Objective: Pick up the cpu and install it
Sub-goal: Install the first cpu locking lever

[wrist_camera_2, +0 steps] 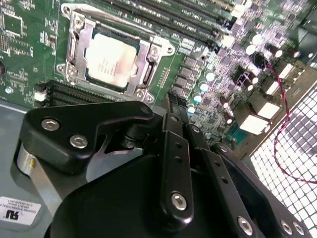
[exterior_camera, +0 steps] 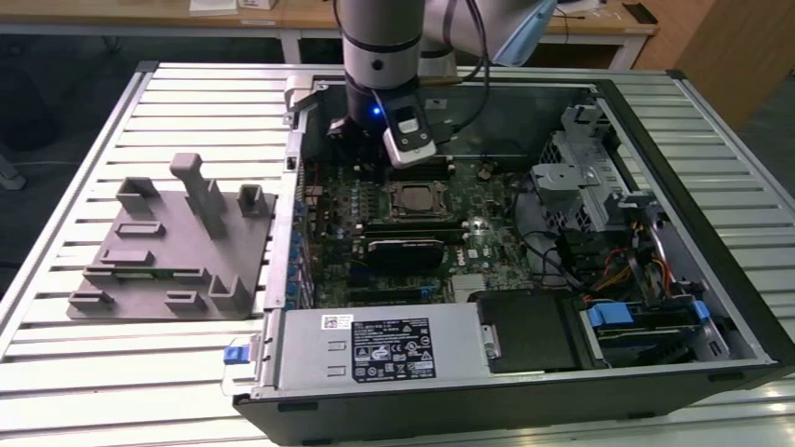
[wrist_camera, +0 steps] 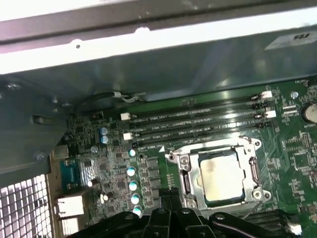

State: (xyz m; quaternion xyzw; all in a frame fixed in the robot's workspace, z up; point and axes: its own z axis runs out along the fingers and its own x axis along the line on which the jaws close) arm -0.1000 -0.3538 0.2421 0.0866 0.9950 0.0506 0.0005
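The cpu (wrist_camera_2: 110, 60) lies flat in the socket (wrist_camera_2: 74, 37) on the motherboard (exterior_camera: 372, 200), inside the open case (exterior_camera: 695, 279). The gripper (wrist_camera_2: 173, 106) hangs above it, fingers together, holding nothing.

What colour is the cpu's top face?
Shiny silver-grey metal, clearest on the cpu in the second wrist view.

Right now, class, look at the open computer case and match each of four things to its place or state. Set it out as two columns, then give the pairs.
1. cpu
2. grey fixture block
3. claw
4. memory slots

A. outside the case, at the exterior view's left
B. seated in the motherboard socket
C. above the board, holding nothing
D. long, dark, empty, beside the socket

1-B, 2-A, 3-C, 4-D
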